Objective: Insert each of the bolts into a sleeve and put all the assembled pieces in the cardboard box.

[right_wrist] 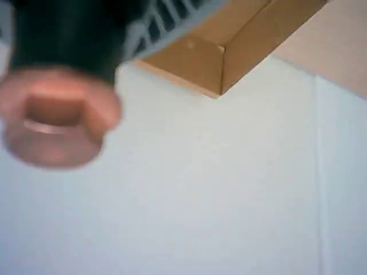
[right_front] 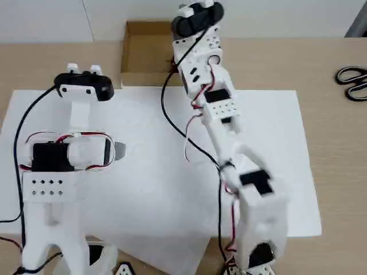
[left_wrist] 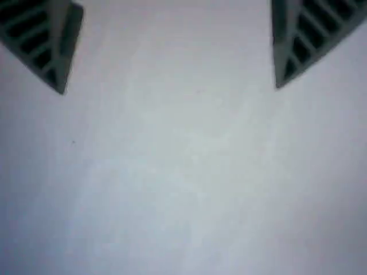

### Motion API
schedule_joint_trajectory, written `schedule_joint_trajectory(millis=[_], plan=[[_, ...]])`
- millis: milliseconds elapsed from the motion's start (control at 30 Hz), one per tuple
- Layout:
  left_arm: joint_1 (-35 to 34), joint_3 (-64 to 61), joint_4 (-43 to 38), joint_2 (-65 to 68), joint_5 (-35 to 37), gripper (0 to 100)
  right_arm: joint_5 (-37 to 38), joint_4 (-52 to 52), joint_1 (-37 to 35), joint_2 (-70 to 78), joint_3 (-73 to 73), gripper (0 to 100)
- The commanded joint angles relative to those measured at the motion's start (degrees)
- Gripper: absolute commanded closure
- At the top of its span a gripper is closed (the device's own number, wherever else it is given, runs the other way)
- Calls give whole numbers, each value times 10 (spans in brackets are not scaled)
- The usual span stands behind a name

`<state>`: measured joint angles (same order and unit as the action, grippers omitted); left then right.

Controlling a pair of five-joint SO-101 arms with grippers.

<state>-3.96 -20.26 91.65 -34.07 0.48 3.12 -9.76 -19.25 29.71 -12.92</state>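
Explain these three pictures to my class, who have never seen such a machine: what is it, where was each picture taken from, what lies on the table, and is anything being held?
These are two small white robot arms, the left arm and the right arm, side by side at a wooden table. One picture looks down from above. The other two come from a camera on each arm's wrist. On the table lie a white paper sheet, an open cardboard box and scissors. The left gripper hangs open above the paper, holding nothing. The right gripper is at the box's edge and grips a blurred pink and black piece, probably a bolt in its sleeve.
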Motion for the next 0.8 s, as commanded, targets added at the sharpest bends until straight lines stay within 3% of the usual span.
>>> schedule_joint_trajectory(millis=[0, 533, 767], plan=[[-4, 1, 2, -6, -4, 777, 6, -22, 1, 92, -142, 995], [-2, 1, 1, -4, -4, 778, 34, -20, -52, 400, -440, 986], [-1, 0, -1, -4, -4, 778, 59, -20, -56, 438, -462, 836]])
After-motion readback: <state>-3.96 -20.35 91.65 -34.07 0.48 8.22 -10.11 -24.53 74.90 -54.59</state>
